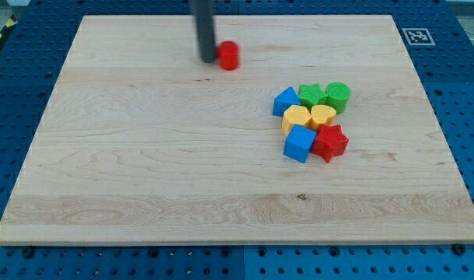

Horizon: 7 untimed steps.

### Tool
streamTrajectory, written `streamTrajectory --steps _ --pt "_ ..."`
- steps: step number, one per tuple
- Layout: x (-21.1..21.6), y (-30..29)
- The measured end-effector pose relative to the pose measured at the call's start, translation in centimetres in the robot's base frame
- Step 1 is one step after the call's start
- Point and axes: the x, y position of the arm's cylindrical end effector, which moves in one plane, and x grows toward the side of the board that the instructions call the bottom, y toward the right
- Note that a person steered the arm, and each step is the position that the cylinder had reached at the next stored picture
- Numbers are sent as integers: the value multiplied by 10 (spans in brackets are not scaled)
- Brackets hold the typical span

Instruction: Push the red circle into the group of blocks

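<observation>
Touching red circle [229,55] at its left side with my tip [207,58], top of tabletop [144,155]. No pincer in view. Group well apart, lower right: blue cube [299,143], red star [330,142].

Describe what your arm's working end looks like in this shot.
All that shows is a straight rod, dark grey to black, smooth and round, entering from the view's top edge. It narrows nowhere and ends bluntly at my tip. No cables, markings or hand are visible; the rest of the arm is out of frame.
</observation>
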Motion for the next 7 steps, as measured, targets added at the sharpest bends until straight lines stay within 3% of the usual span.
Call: streamTrajectory --steps 1,4,5,7 --pt "0 88" --pt "-17 111" --pt "8 157" --pt "9 170"
